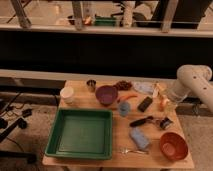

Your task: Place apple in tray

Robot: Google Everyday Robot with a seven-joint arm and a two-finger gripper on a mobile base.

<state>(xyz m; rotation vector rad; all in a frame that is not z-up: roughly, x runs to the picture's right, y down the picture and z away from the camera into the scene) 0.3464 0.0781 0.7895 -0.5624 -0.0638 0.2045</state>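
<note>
Green tray [80,134] at the table's [145,159] front-left corner; apple [164,104] near right edge, the gripper [168,98], unclenched, just beside it.

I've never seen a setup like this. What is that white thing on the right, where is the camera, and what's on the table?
That is a robot arm; its grasping tool hangs open at the right edge of the table, beside the apple, holding nothing. One camera looks down on the scene from above. On the table lie a big empty green tray, a purple bowl, an orange-red bowl, a white cup, a carrot and a fork. The apple is meant to go into the tray.
</note>
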